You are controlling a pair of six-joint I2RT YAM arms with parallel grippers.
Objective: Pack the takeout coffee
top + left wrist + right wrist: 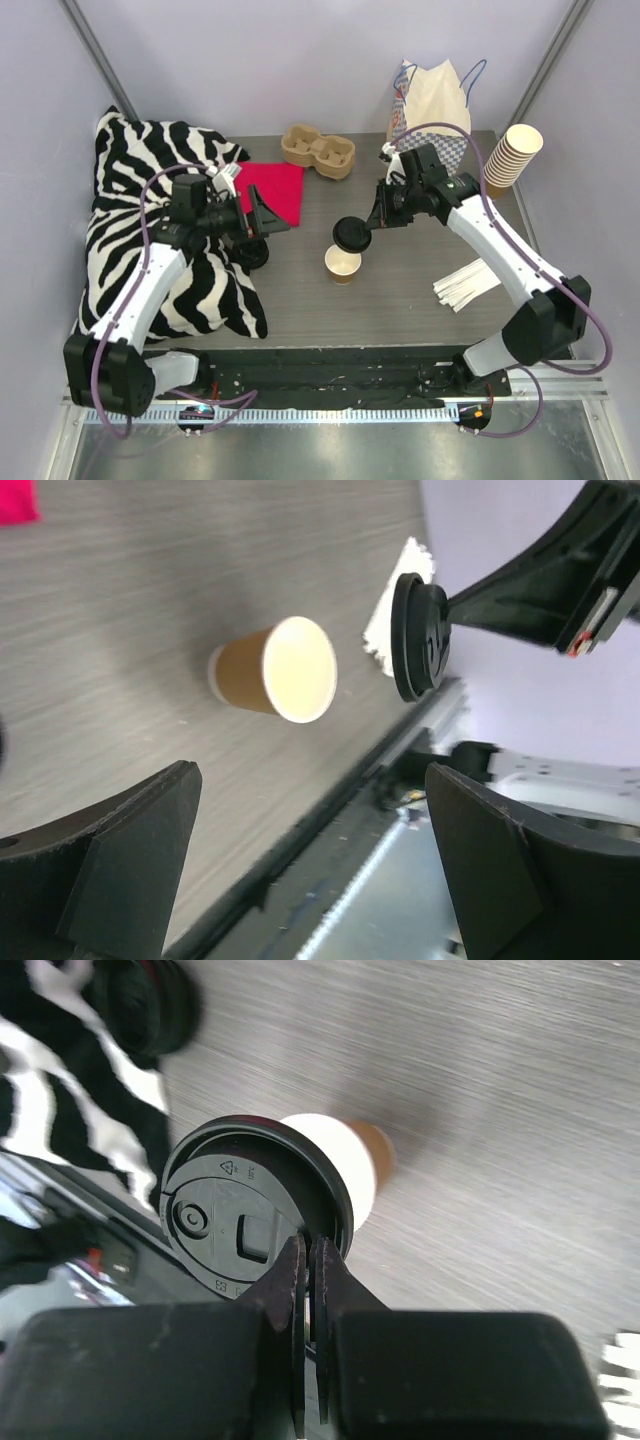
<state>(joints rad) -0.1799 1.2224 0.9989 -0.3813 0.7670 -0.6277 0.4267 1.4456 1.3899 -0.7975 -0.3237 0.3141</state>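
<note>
Right end effector [308,1248] tight on black lid [225,1220] over cup [343,265]; left end effector [310,775] spread wide, empty.

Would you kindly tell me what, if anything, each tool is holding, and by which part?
The right tool pinches the black lid by its rim, near the open cup. The left tool is open, holding nothing.

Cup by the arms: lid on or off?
Off. The cup stands open-topped; the right end effector pinches the lid above it.
</note>
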